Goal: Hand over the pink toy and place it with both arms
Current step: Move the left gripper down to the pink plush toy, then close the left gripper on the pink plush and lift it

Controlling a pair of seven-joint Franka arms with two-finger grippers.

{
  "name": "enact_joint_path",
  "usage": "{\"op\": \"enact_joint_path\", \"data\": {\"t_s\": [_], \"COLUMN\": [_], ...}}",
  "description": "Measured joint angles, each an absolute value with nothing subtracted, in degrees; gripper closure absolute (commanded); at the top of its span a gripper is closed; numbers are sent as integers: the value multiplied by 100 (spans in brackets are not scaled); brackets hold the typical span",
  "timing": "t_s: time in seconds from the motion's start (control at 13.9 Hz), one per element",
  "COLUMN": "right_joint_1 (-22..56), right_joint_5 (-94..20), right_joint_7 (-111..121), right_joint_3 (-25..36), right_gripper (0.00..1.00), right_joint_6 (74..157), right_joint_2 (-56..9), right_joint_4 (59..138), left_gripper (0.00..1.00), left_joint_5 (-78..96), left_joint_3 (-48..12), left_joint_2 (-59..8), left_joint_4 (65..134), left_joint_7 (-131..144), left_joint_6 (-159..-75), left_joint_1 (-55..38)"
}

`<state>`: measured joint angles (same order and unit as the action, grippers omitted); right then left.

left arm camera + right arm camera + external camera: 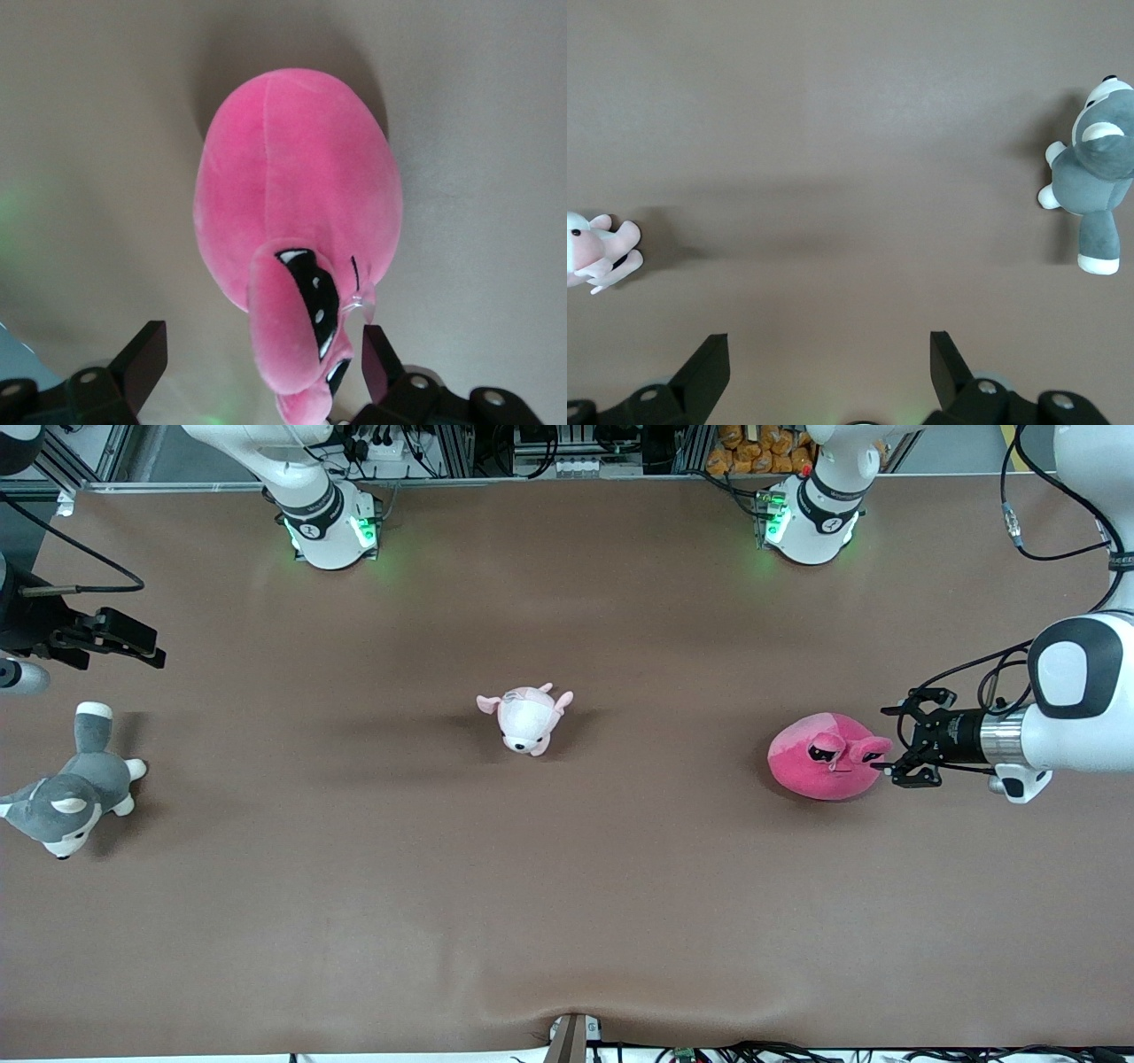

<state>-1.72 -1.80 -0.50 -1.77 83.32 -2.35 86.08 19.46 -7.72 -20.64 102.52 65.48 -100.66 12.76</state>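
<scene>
Left gripper [889, 755] sits at the pink toy [826, 756], right of frame, fingers [379, 358] spread around its ear. Right gripper [133, 646] waits upper left, fingers spread.

Brown cloth table [567, 921]: pale pink-white puppy plush [527, 722] laid at centre. Round hot-pink blob plush [819, 766] at its three o'clock, left gripper [889, 744] set astride one ear flap. Grey-white husky plush [71, 802] at nine o'clock, right gripper [151, 646] held over the table at the husky's twelve.
</scene>
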Motion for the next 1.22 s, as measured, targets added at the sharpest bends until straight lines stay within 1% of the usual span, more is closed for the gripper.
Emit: {"op": "enact_joint_path", "data": {"t_s": [0.29,0.43,0.5,0.93,1.22], "right_joint_1": [-171,-171,-171,-169,-163], "right_joint_5": [-180,-180,-180,-180,-180], "right_joint_7": [-50,-50,-50,-50,-50], "right_joint_3": [-179,-180,-180,-182,-190], "right_gripper": [0,0,0,0,0], "right_joint_6": [8332,8332,8332,8332,8363], "right_joint_2": [-235,-235,-235,-235,-240], "right_joint_4": [8608,8608,8608,8608,8608], "left_gripper": [57,92,100,100,100], "left_joint_5": [1955,1955,1955,1957,1971], "left_joint_3": [-770,-768,-768,-821,-880], "left_joint_2": [-2134,-2135,-2137,-2091,-1997], "left_joint_4": [10252,10252,10252,10069,9568], "left_joint_7": [6549,6549,6550,6550,6769], "left_joint_6": [-10103,-10107,-10110,-10083,-9629], "left_joint_1": [1281,1285,1285,1274,1257]}}
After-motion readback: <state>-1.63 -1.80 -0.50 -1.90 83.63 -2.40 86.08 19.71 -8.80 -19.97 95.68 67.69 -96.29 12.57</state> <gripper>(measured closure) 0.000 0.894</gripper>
